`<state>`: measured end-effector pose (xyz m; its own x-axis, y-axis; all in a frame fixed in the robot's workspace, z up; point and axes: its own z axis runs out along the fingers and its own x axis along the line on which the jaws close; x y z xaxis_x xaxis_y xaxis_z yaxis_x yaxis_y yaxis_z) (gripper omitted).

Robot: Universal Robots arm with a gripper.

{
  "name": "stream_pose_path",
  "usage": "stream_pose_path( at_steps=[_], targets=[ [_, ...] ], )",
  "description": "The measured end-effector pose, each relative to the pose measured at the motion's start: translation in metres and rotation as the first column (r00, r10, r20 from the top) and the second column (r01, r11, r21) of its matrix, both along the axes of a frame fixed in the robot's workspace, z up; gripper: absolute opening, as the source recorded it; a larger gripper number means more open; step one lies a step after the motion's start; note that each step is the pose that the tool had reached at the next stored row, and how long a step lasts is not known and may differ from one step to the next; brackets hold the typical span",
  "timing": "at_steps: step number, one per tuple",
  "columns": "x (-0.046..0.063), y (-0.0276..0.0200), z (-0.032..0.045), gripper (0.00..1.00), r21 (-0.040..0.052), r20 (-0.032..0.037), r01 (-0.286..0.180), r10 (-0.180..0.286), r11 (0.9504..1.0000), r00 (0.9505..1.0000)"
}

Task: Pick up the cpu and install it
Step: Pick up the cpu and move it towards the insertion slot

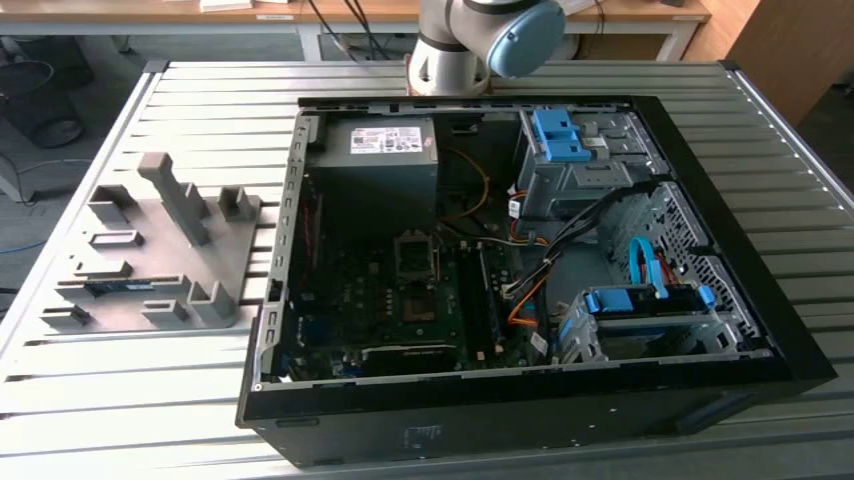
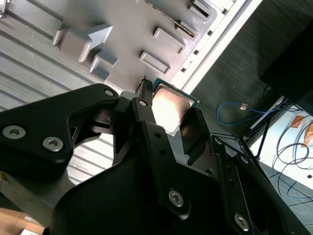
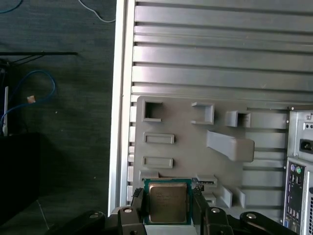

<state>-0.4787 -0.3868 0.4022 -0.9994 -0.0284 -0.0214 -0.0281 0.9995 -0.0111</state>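
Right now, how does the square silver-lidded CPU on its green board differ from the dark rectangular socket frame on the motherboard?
Colour: the CPU is bright silver with a green rim; the socket frame is dark. State: the CPU is clamped in the gripper, by the grey parts tray; the socket frame sits fixed inside the black computer case. Shared: both are roughly rectangular.

In the second wrist view, links of the hand (image 2: pixel 171 104) cover only the edges of the cpu (image 2: pixel 170 111). In the first wrist view the cpu hides part of the gray tray (image 3: pixel 186 122), and the computer case (image 3: pixel 299 166) beside it is cut off.
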Motion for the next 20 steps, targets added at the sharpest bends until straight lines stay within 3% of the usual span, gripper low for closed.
stream_pose_path(
  at_steps=[17,20],
  targets=[
    [0.000,0.0000,0.0310,0.47,0.0001,0.0001,0.000,0.000,1.0000,1.0000],
    [0.000,0.0000,0.0328,0.47,0.0010,0.0000,0.000,0.000,1.0000,1.0000]
  ],
)
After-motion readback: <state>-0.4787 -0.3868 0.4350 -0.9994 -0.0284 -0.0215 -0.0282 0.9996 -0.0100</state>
